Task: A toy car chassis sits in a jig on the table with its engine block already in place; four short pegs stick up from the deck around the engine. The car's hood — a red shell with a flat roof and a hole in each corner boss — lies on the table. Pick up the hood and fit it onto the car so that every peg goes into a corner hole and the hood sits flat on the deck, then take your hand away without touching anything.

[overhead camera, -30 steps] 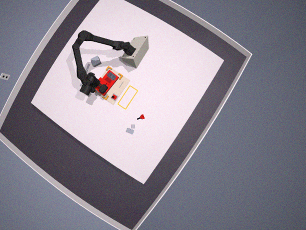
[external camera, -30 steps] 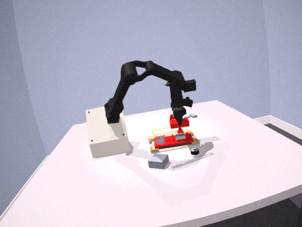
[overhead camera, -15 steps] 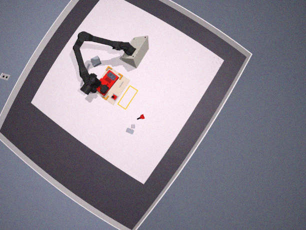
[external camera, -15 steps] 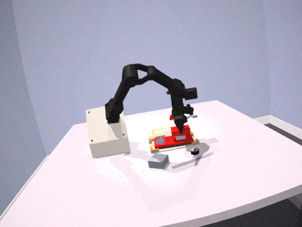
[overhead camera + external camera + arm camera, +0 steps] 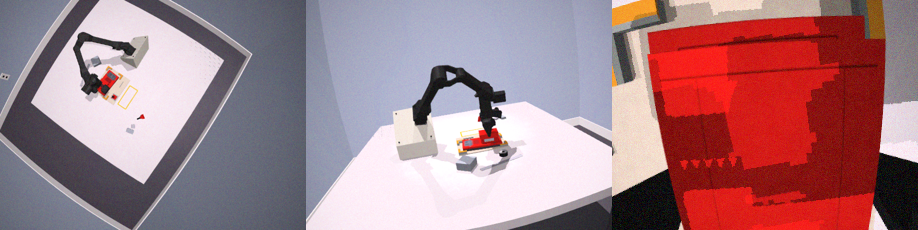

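The red hood (image 5: 483,137) (image 5: 772,110) is low over the engine end of the red chassis (image 5: 108,80) (image 5: 472,147), roof up. My gripper (image 5: 489,132) is shut on the hood, with black fingers at its two sides in the wrist view. A light grey patch shows at the hood's lower side in the exterior view. The chassis sits in the beige jig (image 5: 126,80) (image 5: 478,151) between orange corner brackets. The pegs and corner holes are hidden, so I cannot tell whether they are engaged or whether the hood is flat on the deck.
A grey block (image 5: 95,61) (image 5: 466,163), a black wheel (image 5: 503,153) and a thin grey bar (image 5: 501,162) lie near the jig. A small red part (image 5: 114,96) stands on the jig. Beyond the yellow outline (image 5: 123,95) lie a red-and-black piece (image 5: 142,116) and a grey piece (image 5: 130,130).
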`<state>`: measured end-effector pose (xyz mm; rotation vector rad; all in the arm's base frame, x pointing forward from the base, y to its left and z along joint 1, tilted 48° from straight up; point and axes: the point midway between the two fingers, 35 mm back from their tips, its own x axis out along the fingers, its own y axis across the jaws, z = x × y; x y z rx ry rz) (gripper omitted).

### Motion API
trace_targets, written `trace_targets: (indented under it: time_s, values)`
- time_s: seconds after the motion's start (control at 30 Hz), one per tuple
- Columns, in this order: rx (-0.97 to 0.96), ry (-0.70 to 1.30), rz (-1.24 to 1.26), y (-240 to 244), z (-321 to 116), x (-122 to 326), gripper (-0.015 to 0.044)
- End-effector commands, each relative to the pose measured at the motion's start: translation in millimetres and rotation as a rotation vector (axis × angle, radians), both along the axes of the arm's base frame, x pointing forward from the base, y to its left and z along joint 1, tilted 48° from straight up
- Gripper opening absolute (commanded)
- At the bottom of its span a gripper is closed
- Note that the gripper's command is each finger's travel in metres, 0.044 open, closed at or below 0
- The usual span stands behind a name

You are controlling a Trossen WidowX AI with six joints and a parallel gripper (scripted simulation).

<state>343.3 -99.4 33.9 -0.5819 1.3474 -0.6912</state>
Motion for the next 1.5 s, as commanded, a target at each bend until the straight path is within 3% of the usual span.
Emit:
trace_targets:
  time_s: [0.0,1.47]
  values:
    - [-0.003,0.004,0.005,0.4,-0.5,0.1,0.0]
    - [-0.003,0.004,0.005,-6.9,-8.7,1.2,0.0]
